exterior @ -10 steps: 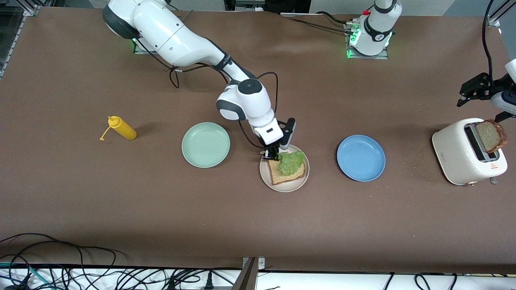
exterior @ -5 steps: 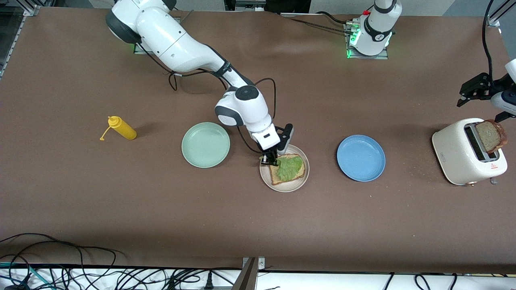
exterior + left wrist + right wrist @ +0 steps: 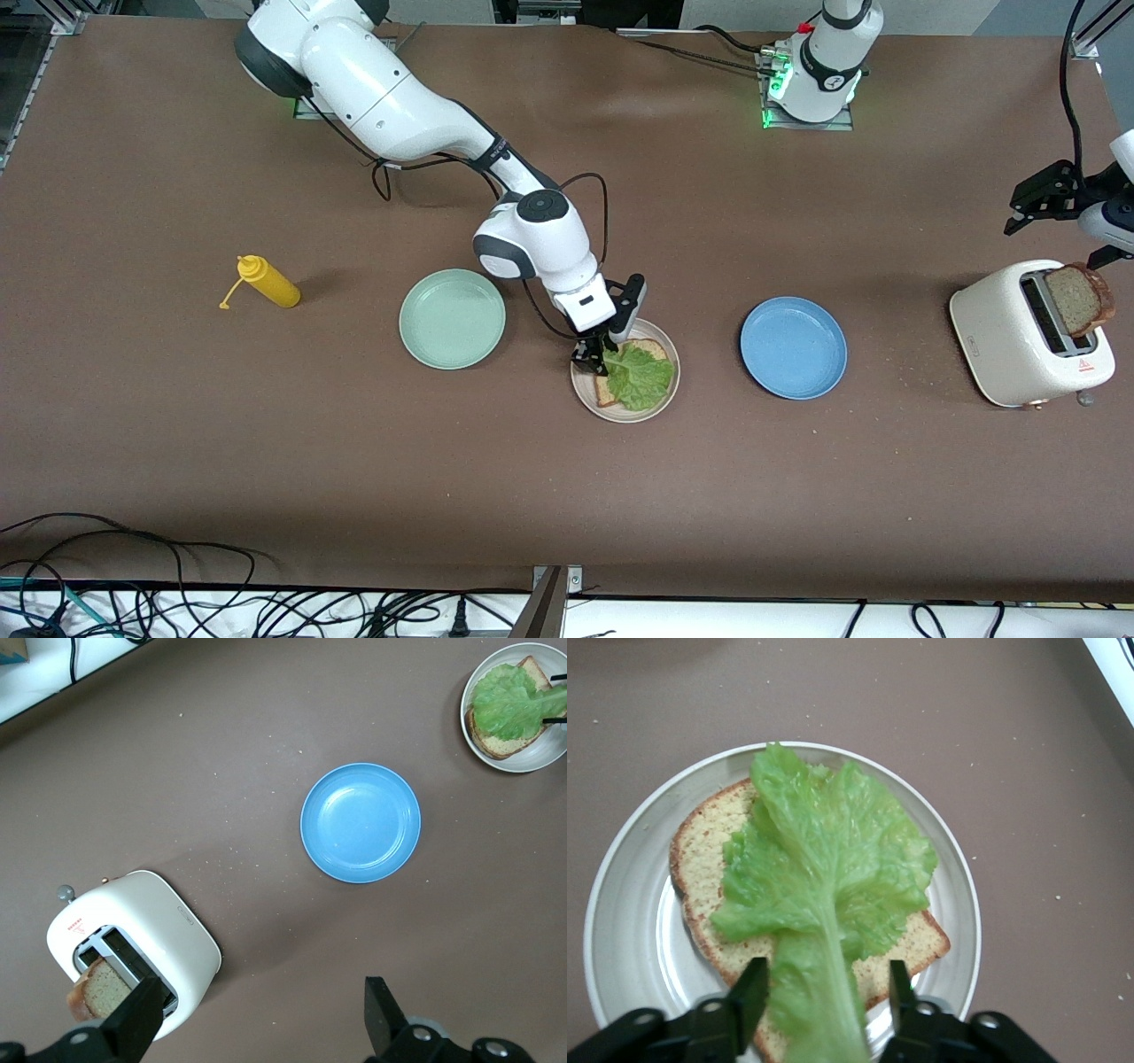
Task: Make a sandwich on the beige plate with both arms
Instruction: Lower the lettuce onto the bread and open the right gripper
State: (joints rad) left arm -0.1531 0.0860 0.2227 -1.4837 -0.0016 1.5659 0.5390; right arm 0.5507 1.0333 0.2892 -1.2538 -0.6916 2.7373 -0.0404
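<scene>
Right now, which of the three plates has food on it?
The beige plate, in the middle of the row. It holds a bread slice with lettuce on top. The mint-green plate and blue plate hold nothing.

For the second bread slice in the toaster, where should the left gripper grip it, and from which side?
Probably by the upper half of the bread slice standing out of the toaster, coming down from above with one finger on each flat face. It stands on edge in the slot, so only its top is exposed. The left gripper is open above the toaster.
</scene>
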